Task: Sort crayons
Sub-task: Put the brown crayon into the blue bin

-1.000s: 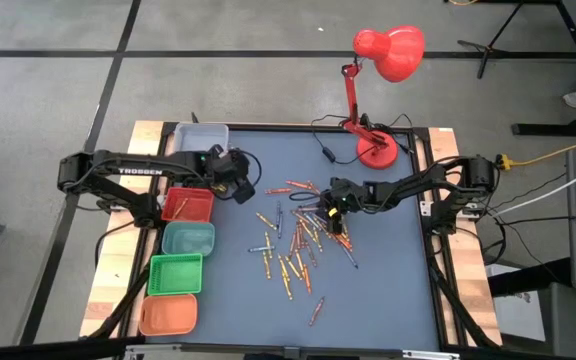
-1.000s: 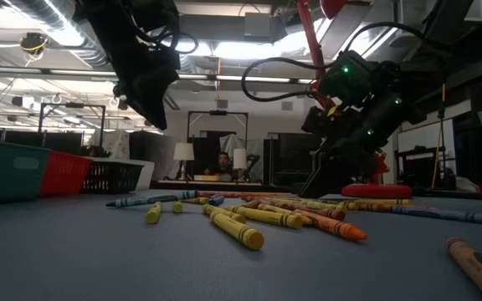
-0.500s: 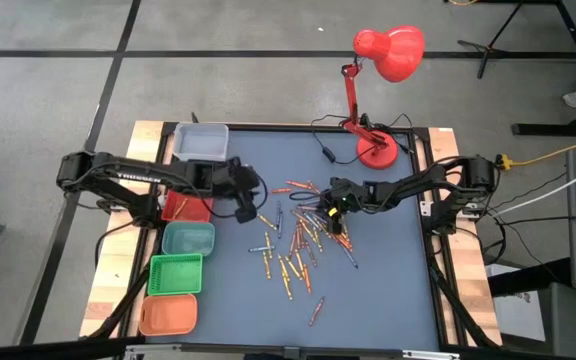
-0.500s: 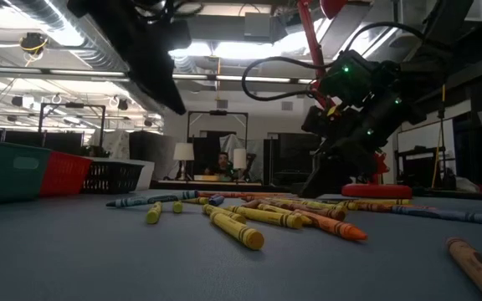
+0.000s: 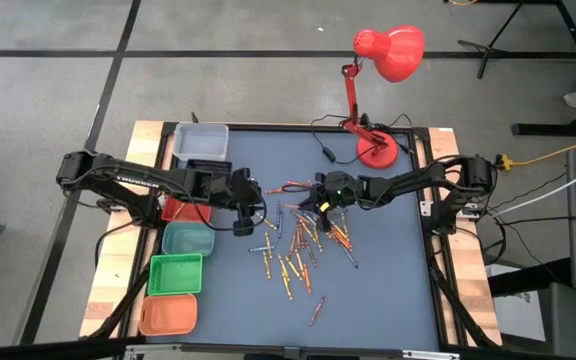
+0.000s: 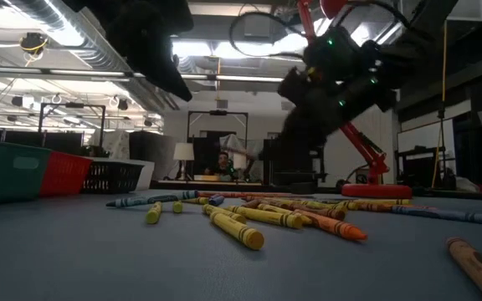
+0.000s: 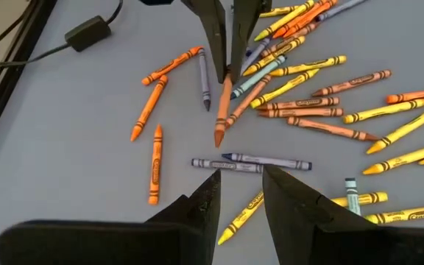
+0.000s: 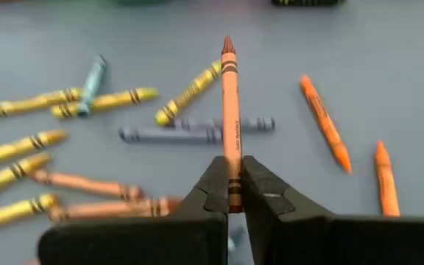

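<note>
Several crayons (image 5: 298, 245) lie scattered on the dark table's middle; they also show in the low view (image 6: 249, 221) and the left wrist view (image 7: 308, 103). My right gripper (image 5: 320, 203) is over the pile's far left part, shut on an orange crayon (image 8: 230, 103). My left gripper (image 5: 243, 222) hangs open and empty just left of the pile, above a grey-blue crayon (image 7: 252, 162) lying on the table. In the left wrist view my right gripper (image 7: 227, 70) shows beyond it with the orange crayon (image 7: 222, 110) pointing down. My right gripper pinches the orange crayon near its blunt end (image 8: 231, 180) between its two fingers. The crayon lies along the fingers and sticks out past their tips. The fingers slant down from the table's right side. Whether the crayon's tip (image 7: 218, 140) touches the table, I cannot tell.
Along the table's left edge stand a grey bin (image 5: 200, 140), a red bin (image 5: 181, 208), a teal bin (image 5: 188, 238), a green bin (image 5: 175, 273) and an orange bin (image 5: 168, 315). A red desk lamp (image 5: 376, 150) with its cable stands at the far side.
My left gripper has gone from just right of the bins toward the table's right and near side, up to the pile's left edge. My right gripper has risen from the pile and gone toward the table's left side.
</note>
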`<state>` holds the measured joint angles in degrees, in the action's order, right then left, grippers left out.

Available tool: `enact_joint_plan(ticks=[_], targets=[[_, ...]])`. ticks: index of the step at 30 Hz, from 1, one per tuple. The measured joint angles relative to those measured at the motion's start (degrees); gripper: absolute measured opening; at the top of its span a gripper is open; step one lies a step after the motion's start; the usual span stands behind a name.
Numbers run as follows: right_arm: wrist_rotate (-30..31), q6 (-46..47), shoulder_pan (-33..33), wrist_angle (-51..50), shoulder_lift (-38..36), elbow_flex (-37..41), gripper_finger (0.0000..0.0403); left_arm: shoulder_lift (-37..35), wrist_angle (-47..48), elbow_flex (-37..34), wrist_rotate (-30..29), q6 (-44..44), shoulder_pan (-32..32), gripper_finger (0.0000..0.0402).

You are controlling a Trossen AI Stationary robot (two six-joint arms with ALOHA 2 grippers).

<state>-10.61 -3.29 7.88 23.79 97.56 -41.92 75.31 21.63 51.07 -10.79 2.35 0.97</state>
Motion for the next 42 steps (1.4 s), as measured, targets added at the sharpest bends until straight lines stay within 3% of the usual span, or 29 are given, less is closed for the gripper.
enact_joint_plan(ticks=[13, 42], targets=[[-4.34, 0.0, -0.02, 0.17, -0.1, -6.54, 0.0018, 0.0, -3.5, 0.0, -0.97, -0.07, -0.04, 0.0087], [-8.97, -0.02, -0.02, 3.23, -0.17, -9.15, 0.0019, 0.02, -5.46, 0.0, -1.72, -0.04, -0.09, 0.0076]])
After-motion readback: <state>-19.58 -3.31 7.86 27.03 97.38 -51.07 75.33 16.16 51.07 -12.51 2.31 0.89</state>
